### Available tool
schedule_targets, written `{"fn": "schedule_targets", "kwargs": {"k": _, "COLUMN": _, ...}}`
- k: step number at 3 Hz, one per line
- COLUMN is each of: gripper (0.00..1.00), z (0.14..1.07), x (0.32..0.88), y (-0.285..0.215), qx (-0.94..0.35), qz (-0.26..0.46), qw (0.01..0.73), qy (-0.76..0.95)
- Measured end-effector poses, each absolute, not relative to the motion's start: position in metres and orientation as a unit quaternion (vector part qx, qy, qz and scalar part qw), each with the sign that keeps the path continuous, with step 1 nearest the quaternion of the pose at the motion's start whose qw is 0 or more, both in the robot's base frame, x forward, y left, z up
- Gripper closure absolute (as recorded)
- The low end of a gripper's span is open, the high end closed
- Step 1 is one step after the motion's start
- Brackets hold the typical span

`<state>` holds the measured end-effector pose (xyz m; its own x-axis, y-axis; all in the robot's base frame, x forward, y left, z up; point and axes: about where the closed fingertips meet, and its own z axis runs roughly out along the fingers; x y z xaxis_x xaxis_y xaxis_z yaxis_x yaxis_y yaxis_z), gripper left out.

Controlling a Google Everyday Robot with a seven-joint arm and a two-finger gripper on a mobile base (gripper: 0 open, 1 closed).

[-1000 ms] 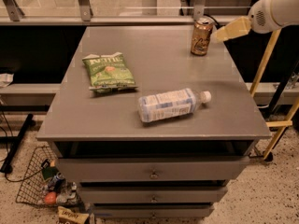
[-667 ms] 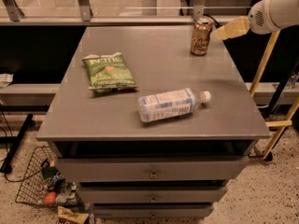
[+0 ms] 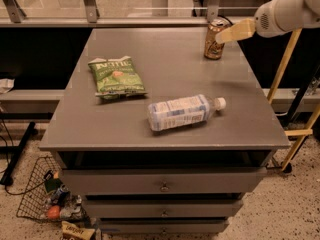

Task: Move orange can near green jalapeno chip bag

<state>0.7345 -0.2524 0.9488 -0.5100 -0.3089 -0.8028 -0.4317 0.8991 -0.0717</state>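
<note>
The orange can (image 3: 214,40) stands upright near the far right corner of the grey cabinet top (image 3: 170,74). The green jalapeno chip bag (image 3: 116,76) lies flat on the left part of the top, well apart from the can. My gripper (image 3: 223,35) comes in from the right at the end of a white arm (image 3: 285,11). Its pale tip overlaps the upper right side of the can in view, but is still above and short of it.
A clear plastic water bottle (image 3: 182,111) lies on its side near the front middle, cap to the right. The cabinet has drawers (image 3: 162,186) below. A wire basket (image 3: 42,196) with clutter sits on the floor at the left. A yellow stand (image 3: 287,59) is at the right.
My gripper has edged slightly left, closer to the can. The can, the bag and the bottle have not moved.
</note>
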Motion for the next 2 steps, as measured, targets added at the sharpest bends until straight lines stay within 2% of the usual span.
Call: {"fn": "schedule_targets", "kwargs": {"k": 2, "gripper": 0.00, "z": 0.934, "x": 0.783, "y": -0.198, "qx": -0.221, "qz": 0.079, "qw": 0.472, "qy": 0.850}}
